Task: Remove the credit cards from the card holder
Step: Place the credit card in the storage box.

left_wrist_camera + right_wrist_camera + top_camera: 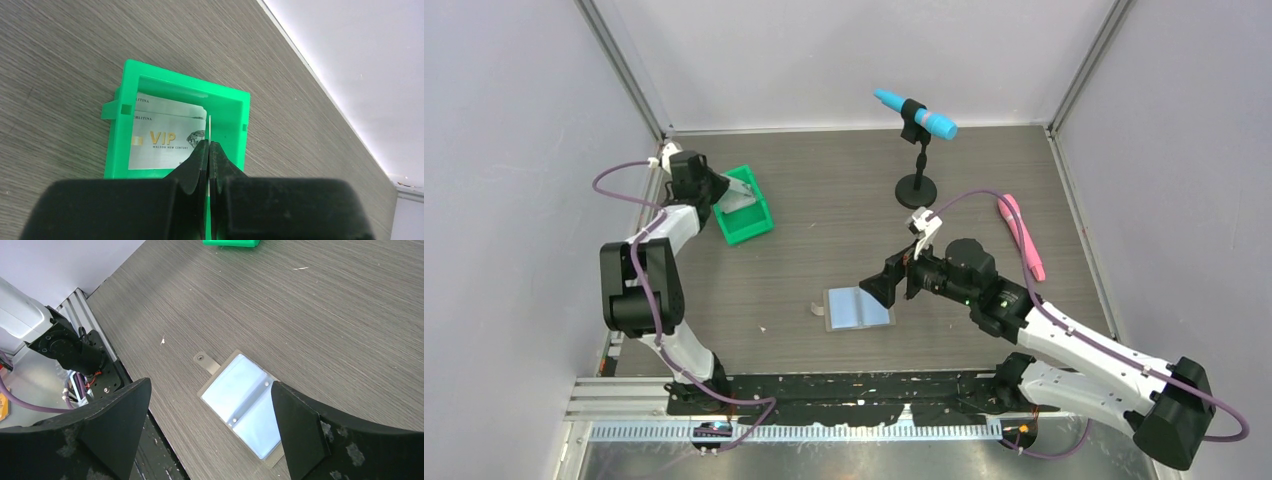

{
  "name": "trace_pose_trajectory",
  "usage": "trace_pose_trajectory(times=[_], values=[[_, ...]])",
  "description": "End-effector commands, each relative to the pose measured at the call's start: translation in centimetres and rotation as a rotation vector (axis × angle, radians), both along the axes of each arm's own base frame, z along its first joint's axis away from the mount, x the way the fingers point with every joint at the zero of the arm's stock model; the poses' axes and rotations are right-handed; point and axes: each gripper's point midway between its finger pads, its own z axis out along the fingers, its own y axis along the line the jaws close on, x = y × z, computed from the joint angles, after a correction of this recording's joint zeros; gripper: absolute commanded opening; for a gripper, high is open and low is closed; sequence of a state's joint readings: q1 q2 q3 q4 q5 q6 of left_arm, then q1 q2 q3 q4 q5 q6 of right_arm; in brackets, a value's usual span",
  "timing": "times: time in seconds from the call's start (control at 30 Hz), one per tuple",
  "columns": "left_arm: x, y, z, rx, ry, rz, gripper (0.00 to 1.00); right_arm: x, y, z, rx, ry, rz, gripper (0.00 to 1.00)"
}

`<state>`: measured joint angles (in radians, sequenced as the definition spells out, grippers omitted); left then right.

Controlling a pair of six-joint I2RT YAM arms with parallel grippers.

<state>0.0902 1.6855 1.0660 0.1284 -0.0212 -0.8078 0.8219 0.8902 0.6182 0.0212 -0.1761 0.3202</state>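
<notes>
**A:** The left hand is pinched shut on a thin card, seen edge-on, right above the green bin. What worries you?

**B:** The grip is only on the card's edge. If the hand opens off-centre, the card could strike the bin's wall and tip out onto the tabletop. It could also stand on end against the credit cards lying flat inside the bin.

**A:** And the card holder?

**B:** It lies open and flat, well apart from the bin, toward the arm bases. The right hand hangs over it with fingers spread wide, gripping nothing. The pale blue pockets look bare, but I cannot tell whether a card hides in one.

**A:** So if one is left?

**B:** A flat holder on a smooth top may slide when a finger pushes into a pocket, since nothing pins it down.
</notes>
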Motion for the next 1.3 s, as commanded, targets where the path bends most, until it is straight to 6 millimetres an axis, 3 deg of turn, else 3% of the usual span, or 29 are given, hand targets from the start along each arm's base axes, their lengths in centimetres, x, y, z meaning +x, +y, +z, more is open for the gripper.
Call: trace_pose_trajectory(times=[0.0, 0.43, 0.6, 0.73, 0.97, 1.13, 1.27], values=[[2.1, 0.4, 2.1, 0.022, -0.099, -0.006, 0.0, 1.1, 0.3, 2.7, 0.041, -0.062, -0.022, 0.99], [3.0, 0.4, -0.1, 0.052, -0.093, -0.035, 0.01, 1.7, 1.0, 2.6, 0.027, -0.058, -0.013, 0.99], [3.1, 0.5, -0.6, 0.066, -0.072, -0.042, 0.11, 1.8, 1.2, 2.7, 0.031, -0.057, -0.008, 0.99], [3.0, 0.5, -0.3, 0.072, -0.07, -0.045, 0.19, 1.9, 1.3, 2.7, 0.03, -0.056, -0.005, 0.99], [2.5, 0.6, 1.8, 0.101, -0.079, -0.053, 0.24, 1.7, 1.4, 2.7, 0.031, -0.051, 0.008, 0.99], [1.3, 1.6, 3.7, 0.146, -0.054, -0.011, 0.25, 1.6, 1.2, 3.0, 0.036, -0.057, 0.007, 0.99], [-0.1, 2.2, 3.4, 0.163, 0.006, 0.022, 0.25, 1.5, 1.3, 3.1, 0.043, -0.052, 0.011, 0.99]])
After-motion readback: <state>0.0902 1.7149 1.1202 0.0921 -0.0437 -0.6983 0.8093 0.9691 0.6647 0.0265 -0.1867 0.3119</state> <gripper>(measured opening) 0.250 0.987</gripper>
